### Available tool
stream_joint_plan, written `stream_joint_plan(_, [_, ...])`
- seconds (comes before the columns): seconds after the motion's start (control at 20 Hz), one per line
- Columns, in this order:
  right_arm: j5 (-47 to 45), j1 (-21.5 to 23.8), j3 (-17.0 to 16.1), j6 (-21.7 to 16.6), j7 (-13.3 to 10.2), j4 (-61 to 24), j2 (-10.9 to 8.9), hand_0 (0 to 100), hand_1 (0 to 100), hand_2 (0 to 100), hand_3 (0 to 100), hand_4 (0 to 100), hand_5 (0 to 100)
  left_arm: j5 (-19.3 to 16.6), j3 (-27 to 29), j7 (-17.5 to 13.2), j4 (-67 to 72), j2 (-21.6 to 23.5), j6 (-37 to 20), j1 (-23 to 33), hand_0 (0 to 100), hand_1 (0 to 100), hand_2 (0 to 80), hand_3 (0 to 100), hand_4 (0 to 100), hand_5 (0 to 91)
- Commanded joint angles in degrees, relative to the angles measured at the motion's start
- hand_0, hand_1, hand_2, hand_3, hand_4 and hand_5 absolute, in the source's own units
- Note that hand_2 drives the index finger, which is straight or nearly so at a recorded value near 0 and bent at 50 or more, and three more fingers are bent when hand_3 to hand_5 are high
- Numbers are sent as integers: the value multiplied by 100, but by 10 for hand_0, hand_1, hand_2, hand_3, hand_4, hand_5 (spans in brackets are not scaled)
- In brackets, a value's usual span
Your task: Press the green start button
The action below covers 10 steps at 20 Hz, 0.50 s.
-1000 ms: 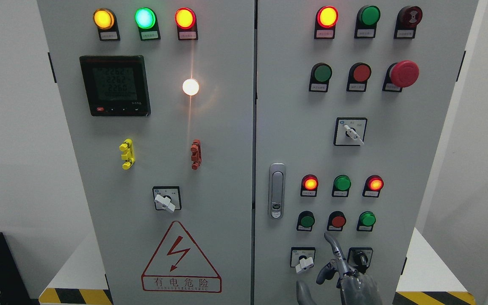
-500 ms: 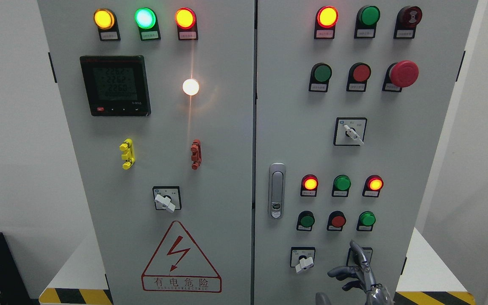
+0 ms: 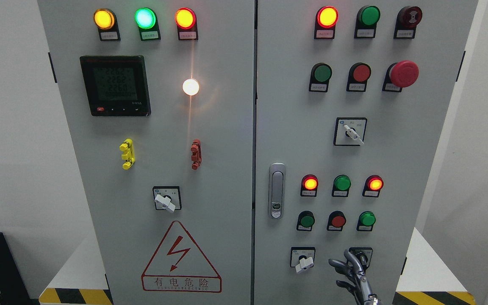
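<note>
The right hand (image 3: 354, 275) is cut off by the bottom edge and partly hides the lower-right selector switch (image 3: 364, 254). Button label text is illegible.

Warning triangle (image 3: 181, 256) at 6 o'clock on left door: "有电危险", smaller line underneath unreadable. Meter (image 3: 115, 85) at 10 o'clock shows roughly "2262"/"2260", blurry. Button label tags too small to read.
</note>
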Motion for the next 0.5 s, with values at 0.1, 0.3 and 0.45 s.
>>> stream_joint_plan(0.1, [-366, 107, 116, 52, 93, -226, -2, 0, 171, 0, 32, 0, 0, 0, 0, -3, -158, 7, 2, -132, 120, 556, 0, 0, 0, 0])
stream_joint_plan(0.3, [-375, 115, 116, 69, 93, -226, -2, 0, 165, 0, 11, 0, 0, 0, 0, -3, -158, -2, 2, -132, 120, 556, 0, 0, 0, 0])
stream_joint_plan(0.45, [-375, 115, 116, 96, 93, -226, -2, 0, 161, 0, 6, 0, 0, 0, 0, -3, -158, -2, 2, -132, 120, 556, 0, 0, 0, 0])
